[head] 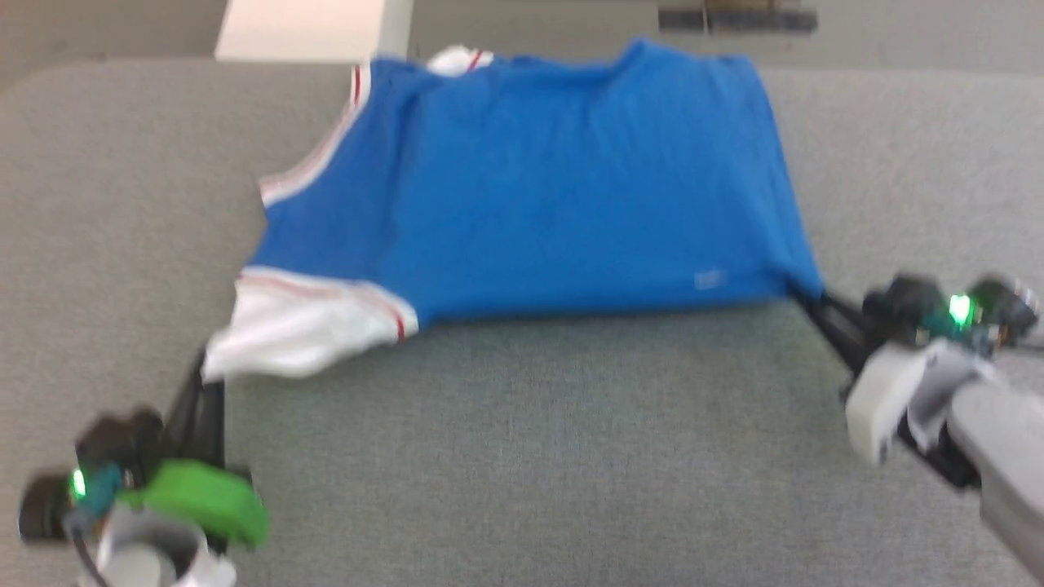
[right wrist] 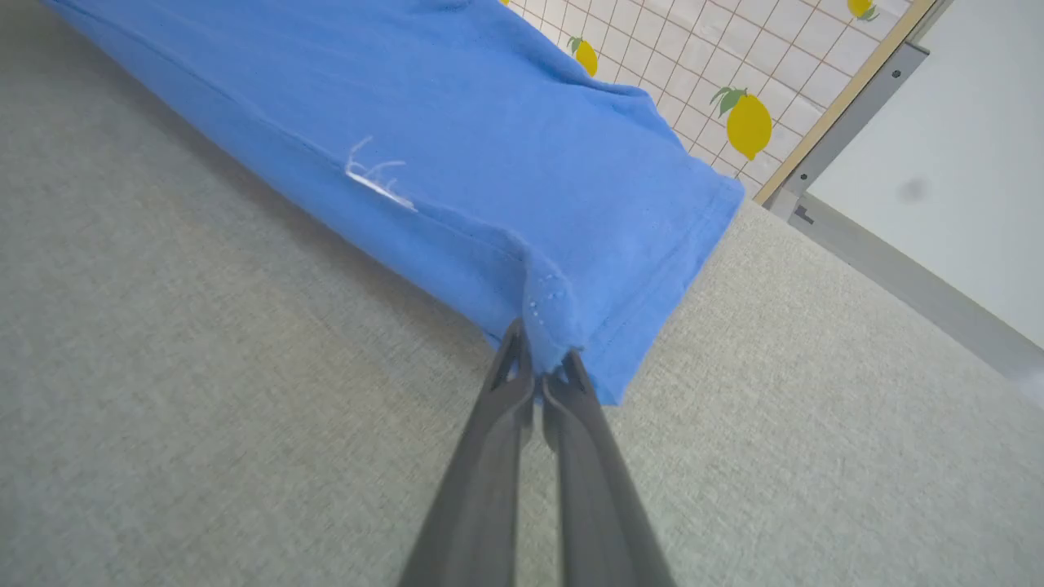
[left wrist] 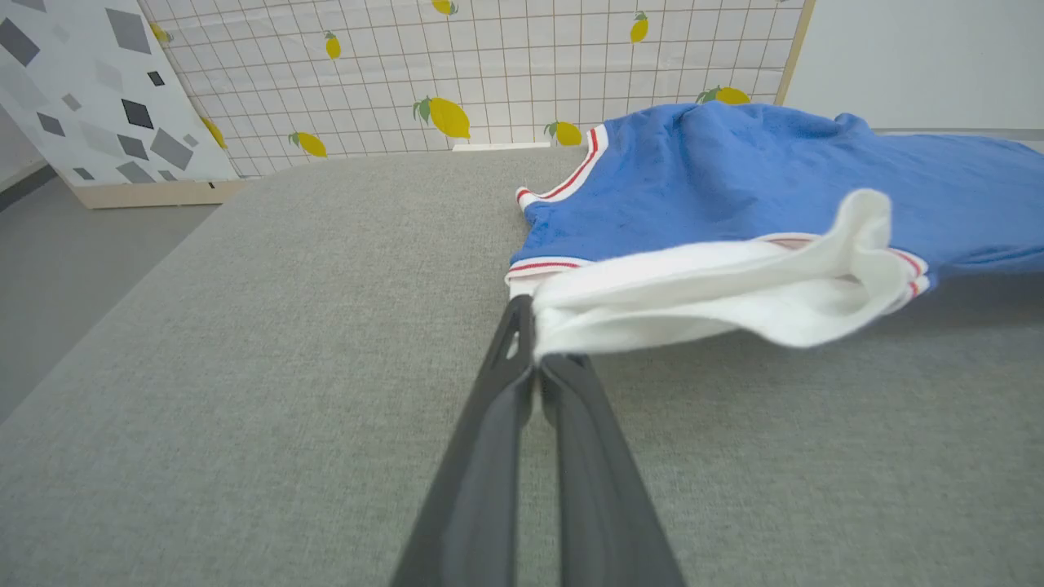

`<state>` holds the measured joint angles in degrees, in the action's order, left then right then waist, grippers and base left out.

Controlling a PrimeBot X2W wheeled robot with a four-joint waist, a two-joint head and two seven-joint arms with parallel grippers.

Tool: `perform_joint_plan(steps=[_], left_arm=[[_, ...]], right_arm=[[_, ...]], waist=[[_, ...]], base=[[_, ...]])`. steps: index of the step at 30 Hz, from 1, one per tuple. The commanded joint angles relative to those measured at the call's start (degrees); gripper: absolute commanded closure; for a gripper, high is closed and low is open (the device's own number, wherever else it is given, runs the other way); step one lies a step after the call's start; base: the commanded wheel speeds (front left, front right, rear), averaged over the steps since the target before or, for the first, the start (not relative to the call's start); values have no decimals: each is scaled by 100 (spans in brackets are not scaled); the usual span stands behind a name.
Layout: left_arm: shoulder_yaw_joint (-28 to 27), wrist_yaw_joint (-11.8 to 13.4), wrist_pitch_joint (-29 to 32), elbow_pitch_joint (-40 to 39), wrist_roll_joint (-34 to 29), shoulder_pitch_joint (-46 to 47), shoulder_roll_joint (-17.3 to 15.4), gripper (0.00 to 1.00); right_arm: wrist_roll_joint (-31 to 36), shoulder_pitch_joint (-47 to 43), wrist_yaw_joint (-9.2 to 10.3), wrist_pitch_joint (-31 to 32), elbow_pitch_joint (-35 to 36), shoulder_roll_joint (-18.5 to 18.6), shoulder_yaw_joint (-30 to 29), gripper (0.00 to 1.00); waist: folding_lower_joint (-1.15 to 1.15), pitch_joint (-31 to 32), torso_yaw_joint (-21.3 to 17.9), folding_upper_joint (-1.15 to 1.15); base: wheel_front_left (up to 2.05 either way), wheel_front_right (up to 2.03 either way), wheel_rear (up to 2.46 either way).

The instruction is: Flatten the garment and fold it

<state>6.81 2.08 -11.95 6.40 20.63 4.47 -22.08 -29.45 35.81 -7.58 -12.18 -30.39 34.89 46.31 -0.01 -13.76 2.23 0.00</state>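
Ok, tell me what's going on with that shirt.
The robot holds the blue jersey at two points along its near edge. The left end effector is shut on the white sleeve, and the right end effector is shut on the blue hem corner. The rest of the shirt lies spread across the grey padded surface, the gripped edge looking slightly raised. This looks like flattening; no fold shows yet.

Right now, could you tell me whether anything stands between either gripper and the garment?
Nothing visible does: the left gripper is shut on the white sleeve of the garment, the right gripper on its blue hem corner.
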Motion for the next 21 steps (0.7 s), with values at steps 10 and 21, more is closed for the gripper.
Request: perform_joint_plan(steps=[10,21], left_arm=[[156,19,468,-187,458,-1770,113,100],[457,-221,1130,-124,820,-2829,22,100]], right_arm=[[-243,-2003,9,289,777,321,-356,100],[-5,-3914,9,814,1560,313,-1313,100]], waist=[[1,1240,111,0],[1,1465,145,0]], base=[[0,0,0],[0,0,0]])
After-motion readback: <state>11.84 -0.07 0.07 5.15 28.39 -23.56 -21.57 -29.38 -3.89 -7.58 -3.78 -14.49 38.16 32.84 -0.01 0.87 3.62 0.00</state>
